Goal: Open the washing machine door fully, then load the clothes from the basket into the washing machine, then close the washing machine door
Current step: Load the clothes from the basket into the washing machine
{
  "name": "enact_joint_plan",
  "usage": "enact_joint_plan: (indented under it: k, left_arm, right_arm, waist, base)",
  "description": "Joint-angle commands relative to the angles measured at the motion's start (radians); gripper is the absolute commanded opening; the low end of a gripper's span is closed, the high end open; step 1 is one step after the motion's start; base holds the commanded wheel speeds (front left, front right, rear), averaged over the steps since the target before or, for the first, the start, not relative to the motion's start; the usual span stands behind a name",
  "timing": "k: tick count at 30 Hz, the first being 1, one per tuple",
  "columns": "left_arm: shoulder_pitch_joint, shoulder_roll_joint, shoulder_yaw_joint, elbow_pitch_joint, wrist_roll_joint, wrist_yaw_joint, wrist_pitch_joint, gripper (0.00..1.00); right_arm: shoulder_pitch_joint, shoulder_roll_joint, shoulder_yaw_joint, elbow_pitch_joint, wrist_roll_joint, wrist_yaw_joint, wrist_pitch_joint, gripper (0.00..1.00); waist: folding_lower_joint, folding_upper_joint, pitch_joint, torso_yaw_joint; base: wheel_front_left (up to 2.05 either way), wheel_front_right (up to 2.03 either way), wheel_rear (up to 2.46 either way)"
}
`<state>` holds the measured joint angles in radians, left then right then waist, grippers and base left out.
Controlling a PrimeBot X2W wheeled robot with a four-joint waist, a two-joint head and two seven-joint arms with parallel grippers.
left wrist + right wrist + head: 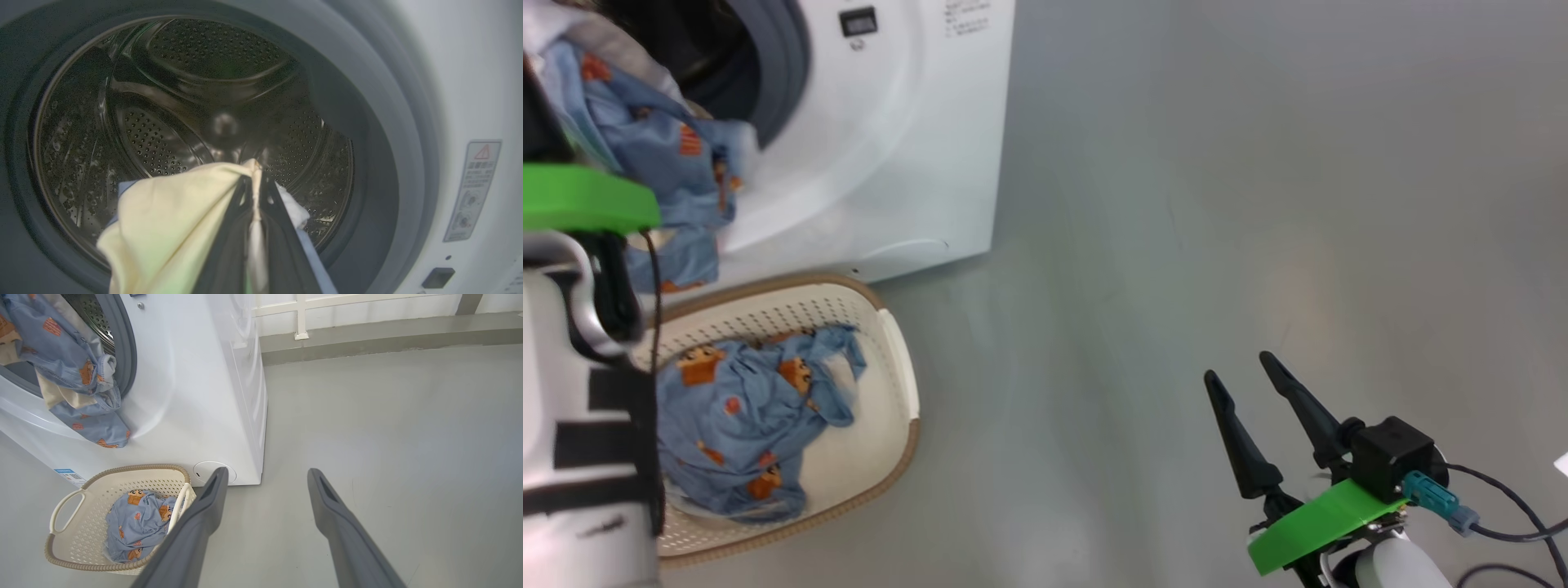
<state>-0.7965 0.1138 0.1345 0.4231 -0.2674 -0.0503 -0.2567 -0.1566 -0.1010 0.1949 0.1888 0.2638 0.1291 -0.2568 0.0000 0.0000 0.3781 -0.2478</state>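
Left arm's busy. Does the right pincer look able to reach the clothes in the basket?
Probably yes: the right pincer is open and empty, the clothes lie uncovered in the basket, bare floor between.

sign: red warning triangle | on: sticker, washing machine | text: unreadable

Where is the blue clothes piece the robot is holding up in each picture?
Head view: held clothes upper left, left of the grey gasket.
Left wrist view: held clothes bottom middle, cream side, pinched by the left gripper.
Right wrist view: held clothes top left, hanging.
Shared landmark: the grey gasket.
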Motion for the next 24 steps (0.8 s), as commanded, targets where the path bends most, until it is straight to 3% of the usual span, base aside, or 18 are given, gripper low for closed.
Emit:
enact_joint_plan:
  k: [1, 15, 24]
  left_arm:
    - [-0.03, 0.045, 0.025, -0.014, 0.01, -0.005, -0.005, 0.0]
    - [-0.241, 0.122, 0.105, 0.26, 0.077, -0.014, -0.005, 0.0]
    - [-0.398, 0.157, 0.127, 0.354, 0.099, -0.012, -0.005, 0.0]
  right_arm:
    - [-0.008, -0.008, 0.029, -0.018, 0.012, 0.002, -0.005, 1.0]
    - [-0.031, -0.032, 0.062, -0.026, 0.013, 0.002, -0.005, 1.0]
    - [-0.038, -0.038, 0.071, -0.046, 0.019, 0.002, -0.005, 1.0]
  waist:
    - [0.0, 0.0, 0.032, -0.024]
    - [0.0, 0.0, 0.142, -0.07]
    - [0.0, 0.0, 0.224, -0.087]
  base:
    - [0.0, 0.0, 0.0]
    - [0.0, 0.0, 0.0]
    - [0.0, 0.0, 0.0]
